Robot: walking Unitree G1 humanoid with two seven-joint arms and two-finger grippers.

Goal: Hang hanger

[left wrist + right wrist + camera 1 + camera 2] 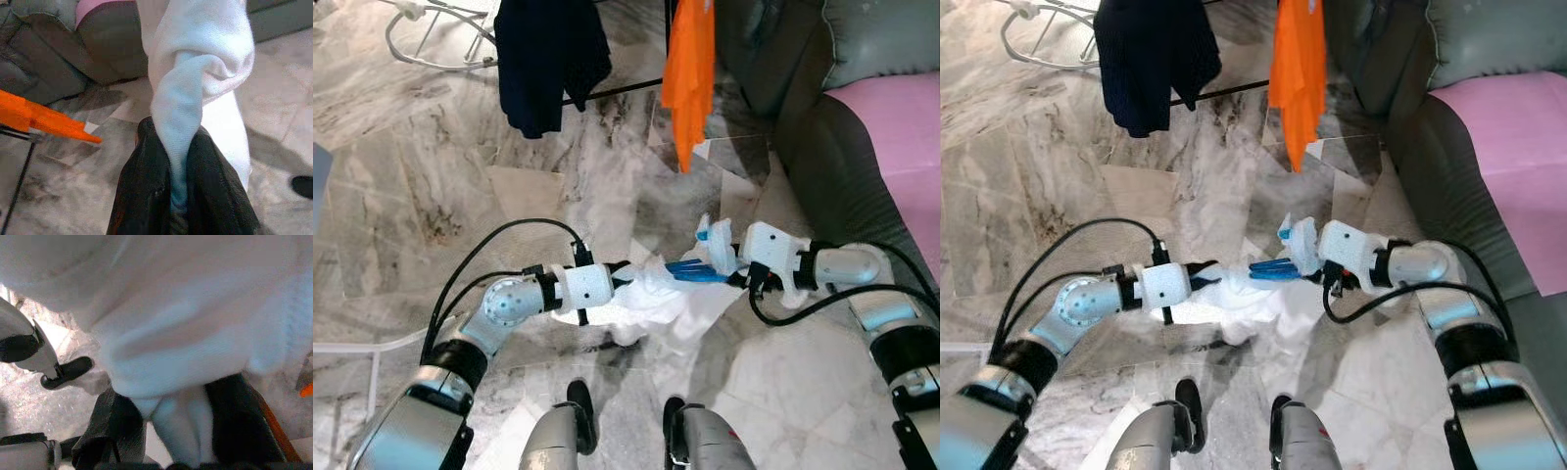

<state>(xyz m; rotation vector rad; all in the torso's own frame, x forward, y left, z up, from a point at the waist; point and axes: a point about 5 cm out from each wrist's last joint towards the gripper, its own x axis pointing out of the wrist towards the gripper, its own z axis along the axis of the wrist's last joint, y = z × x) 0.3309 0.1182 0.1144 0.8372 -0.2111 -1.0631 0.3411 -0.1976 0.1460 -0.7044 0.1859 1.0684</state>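
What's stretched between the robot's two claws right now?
A white garment on a blue hanger spans from left claw to right claw, seen in both eye views.

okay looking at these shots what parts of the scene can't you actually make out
- Blue hanger: mostly wrapped in the white cloth; its hook is hidden in the head views.
- Rack rail: cut off by the top edge above the navy garment and orange garment.
- Right gripper: blurred close-up, cloth covers the fingertips.
- Left gripper: clamped on cloth.
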